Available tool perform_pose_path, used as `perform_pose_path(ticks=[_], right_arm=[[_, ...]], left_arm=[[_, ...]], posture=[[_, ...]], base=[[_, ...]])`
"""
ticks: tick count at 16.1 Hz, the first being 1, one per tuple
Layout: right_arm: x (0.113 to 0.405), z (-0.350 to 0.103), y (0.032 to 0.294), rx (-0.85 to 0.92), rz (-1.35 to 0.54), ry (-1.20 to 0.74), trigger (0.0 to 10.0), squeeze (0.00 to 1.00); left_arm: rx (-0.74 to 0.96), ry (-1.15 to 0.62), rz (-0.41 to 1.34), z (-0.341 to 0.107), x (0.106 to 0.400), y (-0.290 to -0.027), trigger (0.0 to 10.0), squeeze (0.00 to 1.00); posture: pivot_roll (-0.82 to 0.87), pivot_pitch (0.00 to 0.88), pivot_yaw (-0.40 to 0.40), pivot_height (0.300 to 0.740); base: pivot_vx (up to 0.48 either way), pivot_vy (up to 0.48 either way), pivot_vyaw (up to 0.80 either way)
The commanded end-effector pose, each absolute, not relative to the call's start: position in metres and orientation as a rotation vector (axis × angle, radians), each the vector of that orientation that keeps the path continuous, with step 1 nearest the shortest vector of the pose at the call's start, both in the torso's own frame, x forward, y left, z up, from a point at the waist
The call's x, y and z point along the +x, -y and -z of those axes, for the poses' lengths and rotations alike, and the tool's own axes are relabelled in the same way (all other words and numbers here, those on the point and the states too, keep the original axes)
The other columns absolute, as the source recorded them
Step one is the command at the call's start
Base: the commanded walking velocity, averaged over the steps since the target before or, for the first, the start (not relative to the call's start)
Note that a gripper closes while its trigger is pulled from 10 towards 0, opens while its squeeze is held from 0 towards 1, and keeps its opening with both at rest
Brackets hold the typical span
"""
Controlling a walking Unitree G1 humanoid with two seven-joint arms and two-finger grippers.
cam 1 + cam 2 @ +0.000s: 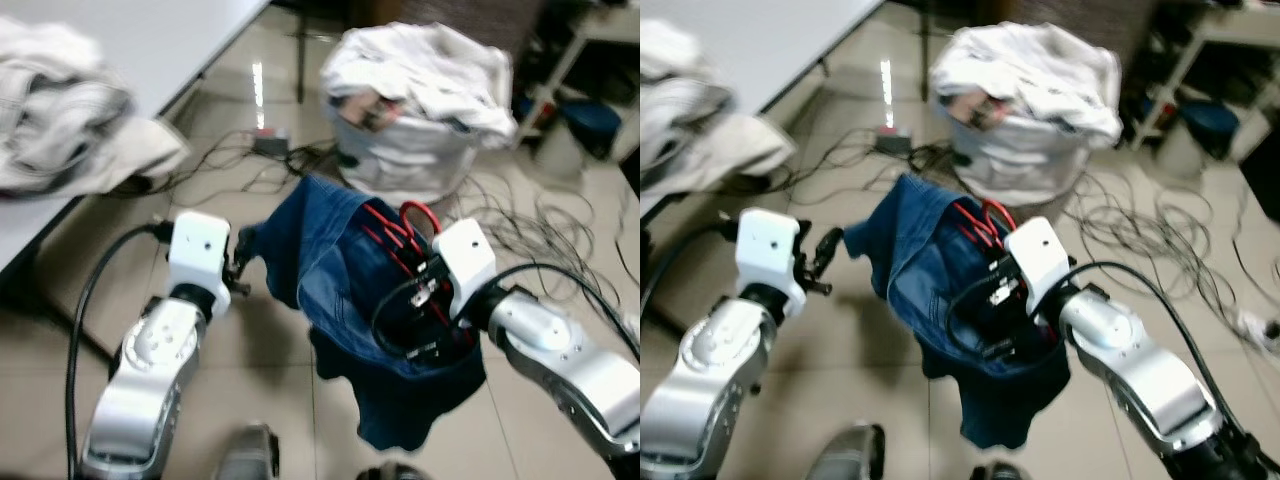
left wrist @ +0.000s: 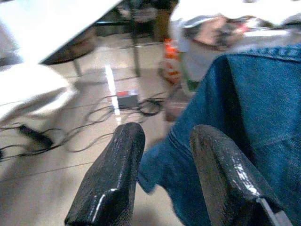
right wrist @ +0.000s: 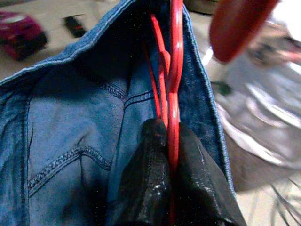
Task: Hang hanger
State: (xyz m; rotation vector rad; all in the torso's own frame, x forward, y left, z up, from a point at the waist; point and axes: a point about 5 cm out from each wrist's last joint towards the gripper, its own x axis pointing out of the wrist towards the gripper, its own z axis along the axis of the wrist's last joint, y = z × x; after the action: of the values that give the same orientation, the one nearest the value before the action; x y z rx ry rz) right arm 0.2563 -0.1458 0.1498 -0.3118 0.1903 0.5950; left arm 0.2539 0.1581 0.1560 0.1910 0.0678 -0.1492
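Right gripper [image 3: 170, 155] is clamped on the red hanger [image 1: 398, 238] inside the jeans [image 1: 330, 270] — left gripper [image 1: 238, 265], fingers parted and empty, is just beside the denim edge.

one red hanger [image 3: 173, 94]. one pair of jeans [image 1: 330, 260]. two grippers, left [image 2: 162, 165] and right [image 3: 171, 188]. one laundry bag [image 1: 410, 150]. one table [image 1: 150, 40]. one cloth heap [image 1: 60, 110] on it. cables [image 1: 540, 230], too tangled to count.
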Motion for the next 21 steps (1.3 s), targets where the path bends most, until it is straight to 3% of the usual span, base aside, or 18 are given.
perform_pose_path(ticks=[1, 2, 4, 7, 10, 12, 16, 21], right_arm=[[0.259, -0.168, 0.153, -0.353, -0.638, -0.112, 10.0, 0.00], [0.259, -0.168, 0.153, -0.353, -0.638, -0.112, 10.0, 0.00], [0.254, -0.171, 0.158, -0.395, -0.779, -0.116, 10.0, 0.00], [0.254, -0.174, 0.165, -0.471, -0.914, -0.157, 10.0, 0.00], [0.255, -0.174, 0.167, -0.475, -1.009, -0.208, 10.0, 0.00], [0.262, -0.166, 0.167, -0.440, -0.969, -0.263, 10.0, 0.00], [0.262, -0.155, 0.151, -0.332, -0.961, -0.265, 10.0, 0.00], [0.262, -0.150, 0.146, -0.276, -0.942, -0.292, 10.0, 0.00]], left_arm=[[0.233, 0.009, 0.027, -0.174, 0.258, -0.182, 10.0, 0.00], [0.233, 0.009, 0.027, -0.174, 0.258, -0.182, 10.0, 0.00], [0.271, 0.062, -0.001, -0.190, 0.260, -0.208, 10.0, 0.00], [0.326, 0.058, 0.172, -0.198, 0.255, -0.210, 10.0, 0.00], [0.359, -0.029, 0.159, -0.182, 0.246, -0.215, 10.0, 0.00], [0.331, -0.129, 0.115, -0.157, 0.235, -0.208, 10.0, 0.00], [0.263, -0.141, 0.108, -0.140, 0.222, -0.181, 10.0, 0.00], [0.243, -0.171, 0.068, -0.135, 0.212, -0.177, 10.0, 0.00]], posture=[[-0.02, 0.083, -0.073, 0.740], [-0.02, 0.083, -0.073, 0.740], [-0.01, 0.079, -0.081, 0.740], [0.00, 0.082, -0.103, 0.740], [0.01, 0.087, -0.131, 0.740], [0.02, 0.094, -0.146, 0.740], [0.04, 0.107, -0.155, 0.740], [0.04, 0.115, -0.154, 0.740]], base=[[0.000, 0.000, 0.80], [0.000, 0.000, 0.80], [0.000, 0.000, 0.80], [0.000, 0.000, 0.80], [0.000, 0.000, 0.80], [0.000, 0.000, 0.80], [0.000, 0.000, 0.80], [0.000, 0.000, 0.80]])
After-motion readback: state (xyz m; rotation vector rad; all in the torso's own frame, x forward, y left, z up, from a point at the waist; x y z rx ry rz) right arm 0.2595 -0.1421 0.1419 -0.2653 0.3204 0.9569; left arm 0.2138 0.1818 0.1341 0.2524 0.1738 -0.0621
